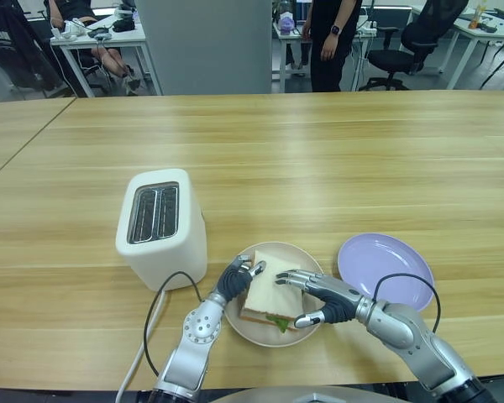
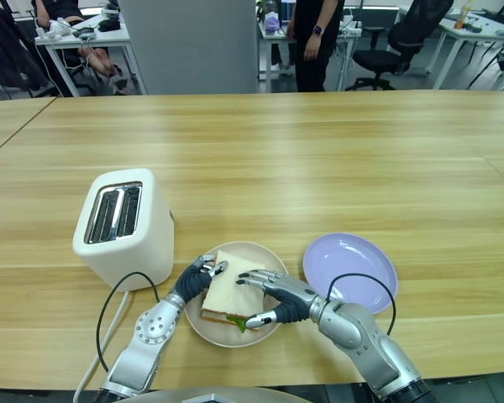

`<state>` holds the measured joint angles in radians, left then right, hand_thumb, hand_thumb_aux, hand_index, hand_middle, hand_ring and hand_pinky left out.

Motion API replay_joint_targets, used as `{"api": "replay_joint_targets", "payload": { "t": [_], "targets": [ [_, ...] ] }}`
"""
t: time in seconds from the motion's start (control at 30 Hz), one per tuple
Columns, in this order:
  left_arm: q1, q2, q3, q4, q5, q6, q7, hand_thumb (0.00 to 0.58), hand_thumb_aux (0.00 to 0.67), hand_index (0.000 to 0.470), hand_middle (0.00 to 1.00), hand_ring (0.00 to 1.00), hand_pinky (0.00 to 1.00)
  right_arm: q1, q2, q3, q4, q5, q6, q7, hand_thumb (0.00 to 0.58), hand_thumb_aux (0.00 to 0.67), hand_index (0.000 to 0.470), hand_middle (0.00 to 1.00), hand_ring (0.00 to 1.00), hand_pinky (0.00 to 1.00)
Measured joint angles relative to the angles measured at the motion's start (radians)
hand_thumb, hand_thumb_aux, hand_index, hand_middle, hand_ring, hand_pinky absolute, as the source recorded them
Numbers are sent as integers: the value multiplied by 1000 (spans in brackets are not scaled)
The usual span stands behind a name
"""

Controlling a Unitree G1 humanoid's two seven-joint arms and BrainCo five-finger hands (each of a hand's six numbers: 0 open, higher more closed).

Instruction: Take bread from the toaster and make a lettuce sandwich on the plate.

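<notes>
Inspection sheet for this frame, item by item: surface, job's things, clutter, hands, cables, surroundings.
surface: wooden table.
job's things: toaster, slots empty; sandwich, lettuce showing, on beige plate.
clutter: empty purple plate to its right.
hands: left hand at sandwich's left edge; right hand grips its right side.
cables: white cord runs from toaster off the near edge; black loops at both wrists.
surroundings: desks, chairs, people behind.

Sandwich [image 1: 265,299], seemingly lettuce-filled, lies on beige plate [image 1: 256,337] beside white toaster [image 1: 161,227].
</notes>
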<state>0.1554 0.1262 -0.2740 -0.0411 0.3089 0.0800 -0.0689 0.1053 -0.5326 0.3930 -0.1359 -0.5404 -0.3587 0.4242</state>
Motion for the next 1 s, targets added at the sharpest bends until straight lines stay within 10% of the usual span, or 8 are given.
{"api": "replay_joint_targets", "payload": {
  "t": [0.07, 0.1, 0.13, 0.67, 0.73, 1.0],
  "targets": [
    [-20, 13, -23, 2, 73, 19, 37, 132, 81, 56, 1000, 1000, 1000, -12, -4, 4, 4, -10, 4, 2, 0, 0, 0, 0, 0, 0],
    [-22, 18, -31, 2, 105, 29, 51, 132, 81, 56, 1000, 1000, 1000, -16, -6, 7, 4, -17, 4, 2, 0, 0, 0, 0, 0, 0],
    [-22, 22, -43, 2, 136, 39, 64, 0, 0, 0, 1000, 1000, 1000, -19, -10, 9, 3, -22, 3, 2, 0, 0, 0, 0, 0, 0],
    [-29, 98, -126, -306, 964, 364, 208, 0, 0, 0, 929, 929, 929, -32, -32, 22, 0, -40, -8, -1, 0, 0, 0, 0, 0, 0],
    [-17, 62, -93, -345, 913, 341, 230, 0, 0, 0, 792, 792, 792, -29, -26, 21, -3, -31, 2, 0, 0, 0, 0, 0, 0, 0],
    [139, -142, 10, -450, 168, -29, 197, 0, 0, 0, 796, 796, 796, -17, 148, -73, -134, 332, 244, 85, 0, 0, 0, 0, 0, 0]
  ]
}}
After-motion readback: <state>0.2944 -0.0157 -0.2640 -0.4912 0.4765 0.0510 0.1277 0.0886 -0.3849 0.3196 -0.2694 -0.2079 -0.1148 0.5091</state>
